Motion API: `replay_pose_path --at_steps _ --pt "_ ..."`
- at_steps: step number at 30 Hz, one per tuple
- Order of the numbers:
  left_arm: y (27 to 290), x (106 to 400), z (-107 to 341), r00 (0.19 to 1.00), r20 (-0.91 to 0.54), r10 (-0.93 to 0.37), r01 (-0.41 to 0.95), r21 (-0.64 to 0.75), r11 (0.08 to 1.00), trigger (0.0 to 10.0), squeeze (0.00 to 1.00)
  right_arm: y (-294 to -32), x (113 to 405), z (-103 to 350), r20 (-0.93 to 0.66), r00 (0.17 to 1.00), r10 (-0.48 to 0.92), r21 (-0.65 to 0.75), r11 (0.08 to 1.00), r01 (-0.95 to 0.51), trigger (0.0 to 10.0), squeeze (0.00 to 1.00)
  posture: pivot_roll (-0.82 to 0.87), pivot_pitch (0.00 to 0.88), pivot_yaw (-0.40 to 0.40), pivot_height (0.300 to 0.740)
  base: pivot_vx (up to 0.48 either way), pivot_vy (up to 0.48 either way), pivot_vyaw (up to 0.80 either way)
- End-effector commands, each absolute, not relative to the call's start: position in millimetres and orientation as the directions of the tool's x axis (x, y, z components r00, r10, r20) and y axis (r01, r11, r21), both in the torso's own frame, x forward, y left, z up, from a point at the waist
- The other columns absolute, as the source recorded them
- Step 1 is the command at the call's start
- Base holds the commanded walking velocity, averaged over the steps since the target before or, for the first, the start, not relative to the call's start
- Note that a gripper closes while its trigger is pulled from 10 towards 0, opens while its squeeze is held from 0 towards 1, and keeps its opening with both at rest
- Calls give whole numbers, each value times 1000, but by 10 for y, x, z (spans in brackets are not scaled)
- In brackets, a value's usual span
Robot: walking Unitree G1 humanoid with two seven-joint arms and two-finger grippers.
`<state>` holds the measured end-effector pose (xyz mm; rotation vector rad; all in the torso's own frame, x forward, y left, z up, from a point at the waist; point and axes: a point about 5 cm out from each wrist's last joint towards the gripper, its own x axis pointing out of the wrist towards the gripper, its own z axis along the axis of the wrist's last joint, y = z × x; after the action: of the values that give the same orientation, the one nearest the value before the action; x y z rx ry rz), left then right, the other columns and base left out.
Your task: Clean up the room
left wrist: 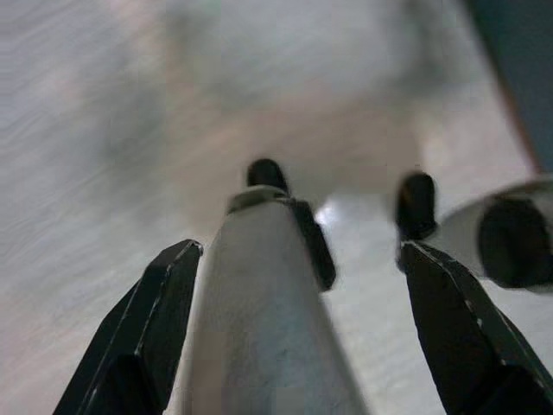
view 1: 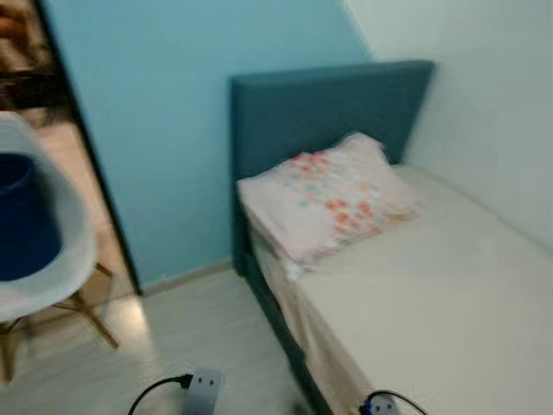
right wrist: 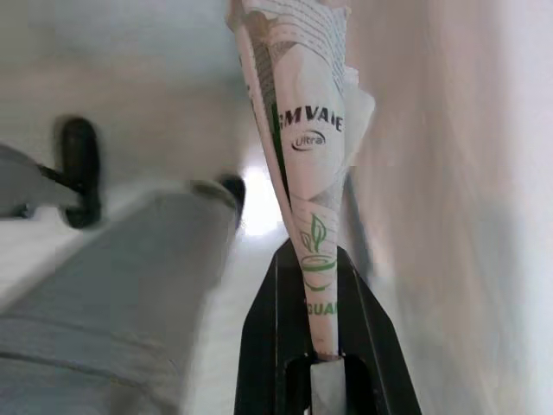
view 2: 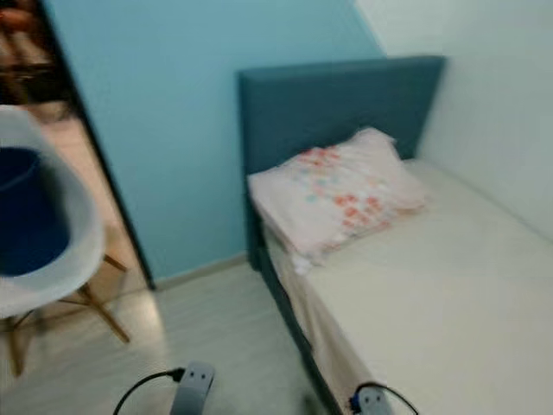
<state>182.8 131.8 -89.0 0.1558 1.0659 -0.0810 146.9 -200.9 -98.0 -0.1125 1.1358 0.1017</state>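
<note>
Paper wrapper, white with green leaf print and the partly legible letters "GM VA E" and "Ultra", stands pinched between the closed fingers of the right end effector. Left end effector hangs spread wide above pale floor. Ahead, a floral pillow lies on the bed.

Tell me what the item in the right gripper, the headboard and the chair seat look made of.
Item in the right gripper: thin printed wrapper, paper or plastic film, creased, green lettering. Headboard: seemingly teal fabric upholstery, matte; blur leaves it open. Chair seat: smooth white moulded plastic, on wooden legs.
</note>
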Motion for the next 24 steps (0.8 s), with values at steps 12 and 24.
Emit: replay_pose_path --at_steps 12,24 --pt "1338 1819 -896 475 -880 10 165 101 981 10000 0 -1748 2423 -487 -721 664 200 -8 955 -296 10000 0 -38 0 -80 740 378 0 800" --pt "1328 1802 -903 473 -881 10 168 101 981 10000 0 -981 3094 362 -344 558 755 142 630 -764 10000 0 -43 0 -82 740 379 0 800"
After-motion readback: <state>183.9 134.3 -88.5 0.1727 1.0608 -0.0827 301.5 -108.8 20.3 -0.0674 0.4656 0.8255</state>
